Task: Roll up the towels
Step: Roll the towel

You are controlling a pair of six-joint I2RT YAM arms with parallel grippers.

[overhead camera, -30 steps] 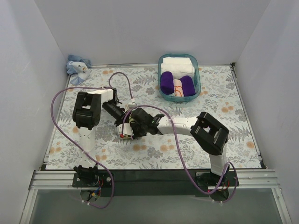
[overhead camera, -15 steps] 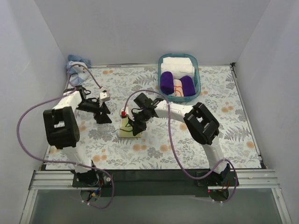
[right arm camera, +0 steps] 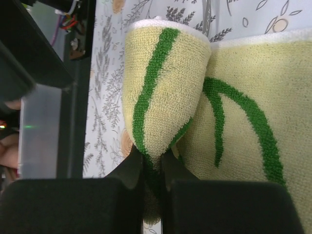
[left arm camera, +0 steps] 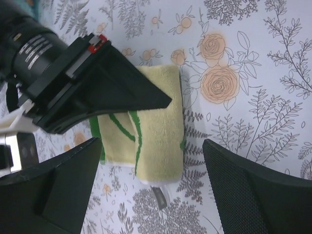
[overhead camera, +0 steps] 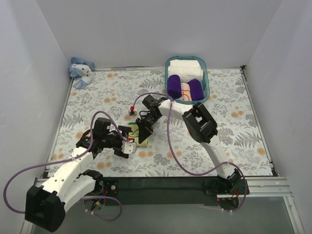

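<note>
The pale yellow-green towel (overhead camera: 143, 143) with dark green swirls lies partly rolled in the middle of the table. My right gripper (overhead camera: 143, 133) is shut on the rolled fold of this towel (right arm camera: 165, 87), which is pinched between the right gripper's (right arm camera: 154, 170) two fingers. My left gripper (overhead camera: 126, 143) is raised at the towel's near-left end, open, with the towel's (left arm camera: 158, 141) end between its spread fingers (left arm camera: 258, 190) but untouched. The left gripper (left arm camera: 152, 145) faces the black right gripper (left arm camera: 97, 90) across the towel. The light blue towel (overhead camera: 81, 69) lies crumpled in the back left corner.
A teal basket (overhead camera: 207, 85) at the back right holds white folded towels and purple rolls. White walls enclose the floral table (overhead camera: 234, 131) on three sides. Purple cables loop around both arms.
My left arm has swung from the back left down to the near side, and its gripper has opened beside the towel. The right gripper stays shut on the yellow-green towel.
</note>
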